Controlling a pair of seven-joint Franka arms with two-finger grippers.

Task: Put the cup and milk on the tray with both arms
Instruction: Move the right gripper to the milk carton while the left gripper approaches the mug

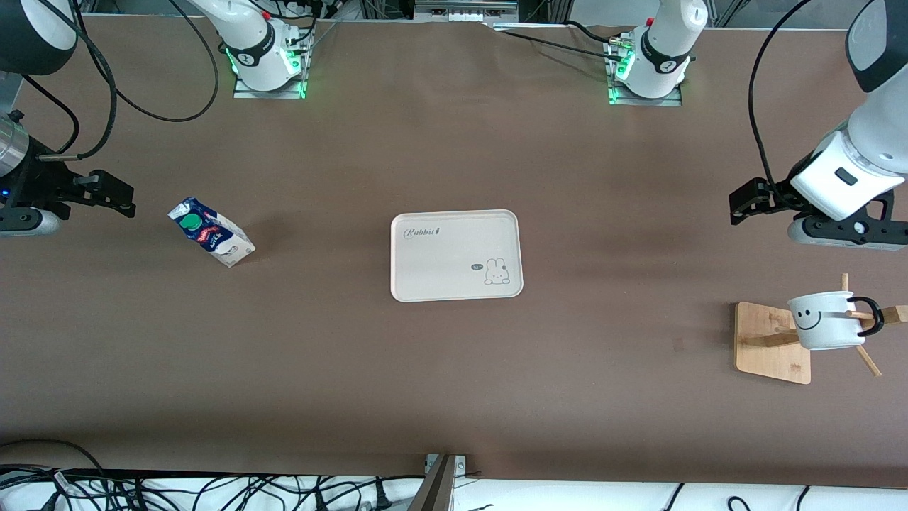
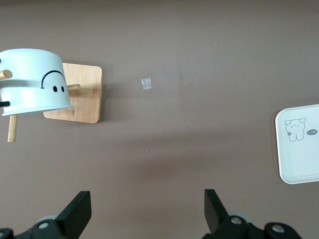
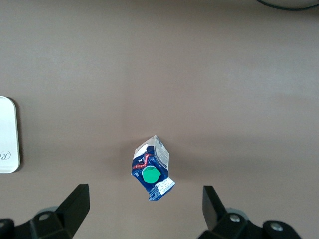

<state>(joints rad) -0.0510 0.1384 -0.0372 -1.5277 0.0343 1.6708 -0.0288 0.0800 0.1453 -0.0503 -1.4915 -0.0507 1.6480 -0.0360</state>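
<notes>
The cream tray [image 1: 440,262] lies empty at the table's middle. The milk [image 1: 211,231] stands on the table toward the right arm's end, green cap showing. The white smiley cup [image 1: 826,319] hangs on a peg of a wooden rack toward the left arm's end. My left gripper [image 1: 743,202] is open and empty over bare table beside the rack; its wrist view shows the gripper [image 2: 147,209], the cup [image 2: 35,82] and the tray's edge [image 2: 301,149]. My right gripper [image 1: 117,195] is open and empty over bare table beside the milk; its wrist view shows the gripper [image 3: 144,206], the milk [image 3: 152,168] and the tray's edge [image 3: 9,134].
The rack's square wooden base [image 1: 770,343] sits under the cup, with pegs sticking out; it also shows in the left wrist view [image 2: 82,97]. A small scrap of tape [image 2: 146,83] lies on the brown table between rack and tray. Cables run along the table's near edge.
</notes>
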